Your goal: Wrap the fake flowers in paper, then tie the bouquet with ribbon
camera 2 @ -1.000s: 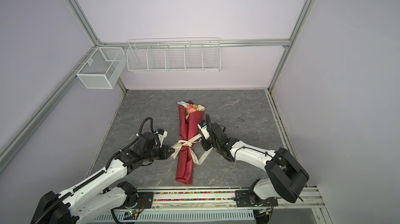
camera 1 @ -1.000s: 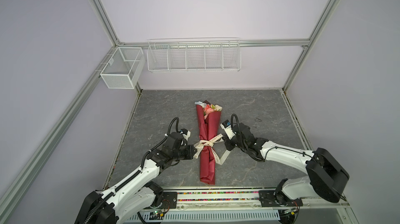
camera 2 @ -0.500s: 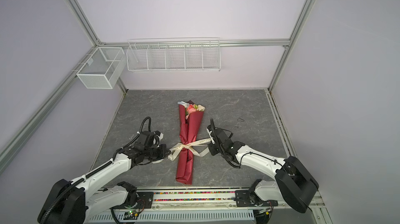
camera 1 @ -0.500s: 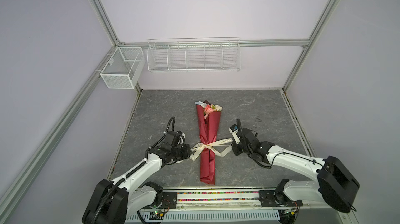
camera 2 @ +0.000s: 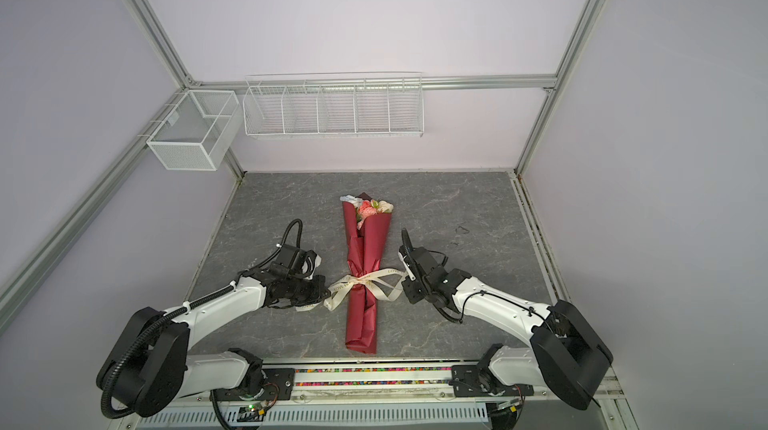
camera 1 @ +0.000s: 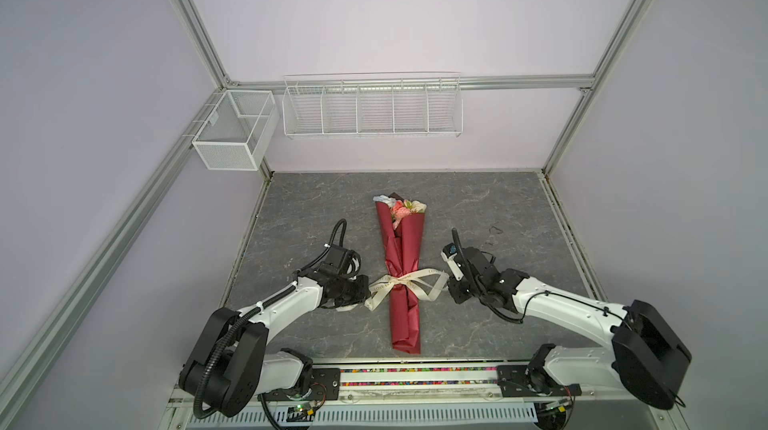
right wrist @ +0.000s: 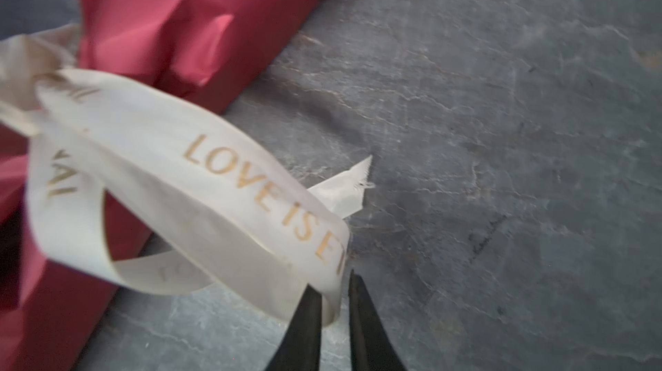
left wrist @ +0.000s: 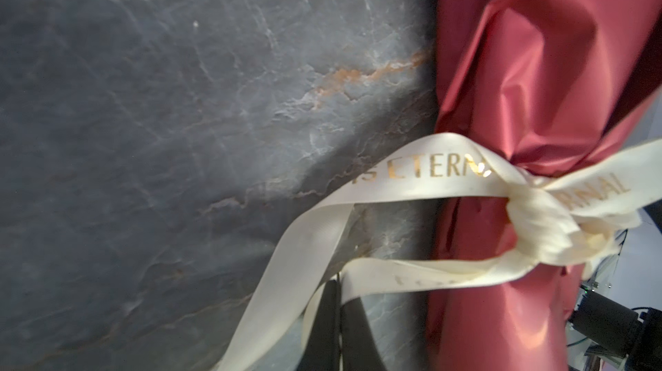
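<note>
- Crimson paper looks light and crushable: the bouquet of fake flowers (camera 1: pixel 402 249) lies mid table (camera 1: pixel 519 208), blooms toward the far edge; best taken by the tied stems.
- Slippery ribbon (left wrist: pixel 412 179): left hand (left wrist: pixel 338 297) pinches it shut; right hand (right wrist: pixel 335 290) is barely parted around its loop.

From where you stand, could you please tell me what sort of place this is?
Probably a robotics lab work cell, despite the bouquet: a metal frame boxes it in, the left arm and right arm sit on a front rail, and wire baskets hang on the back wall.
</note>
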{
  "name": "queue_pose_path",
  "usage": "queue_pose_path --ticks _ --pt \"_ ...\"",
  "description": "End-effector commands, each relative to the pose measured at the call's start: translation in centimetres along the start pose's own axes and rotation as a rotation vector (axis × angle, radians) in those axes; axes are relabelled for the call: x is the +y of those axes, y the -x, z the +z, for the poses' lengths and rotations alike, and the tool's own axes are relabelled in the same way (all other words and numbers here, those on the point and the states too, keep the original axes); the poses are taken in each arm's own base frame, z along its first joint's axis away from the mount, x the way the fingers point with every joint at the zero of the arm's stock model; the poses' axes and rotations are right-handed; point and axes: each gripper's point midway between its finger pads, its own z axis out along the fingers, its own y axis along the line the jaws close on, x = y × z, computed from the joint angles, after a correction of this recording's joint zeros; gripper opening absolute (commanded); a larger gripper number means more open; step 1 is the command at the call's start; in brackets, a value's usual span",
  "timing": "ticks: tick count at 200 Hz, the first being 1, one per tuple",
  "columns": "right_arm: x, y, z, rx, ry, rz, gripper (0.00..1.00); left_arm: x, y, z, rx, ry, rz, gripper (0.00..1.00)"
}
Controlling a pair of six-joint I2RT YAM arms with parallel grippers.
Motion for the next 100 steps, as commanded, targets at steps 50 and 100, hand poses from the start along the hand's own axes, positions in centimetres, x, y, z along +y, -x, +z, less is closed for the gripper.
queue_pose_path --ticks 50,100 --pt "3.1 5.1 -1.1 -0.081 0.119 -0.553 0.44 -2.5 1.6 -0.9 -0.033 -0.096 0.085 0.00" --pt "5.0 6.2 0.6 -0.076 0.209 -0.654 0.44 -2.8 1.7 -1.0 -0.024 -0.102 0.093 0.00"
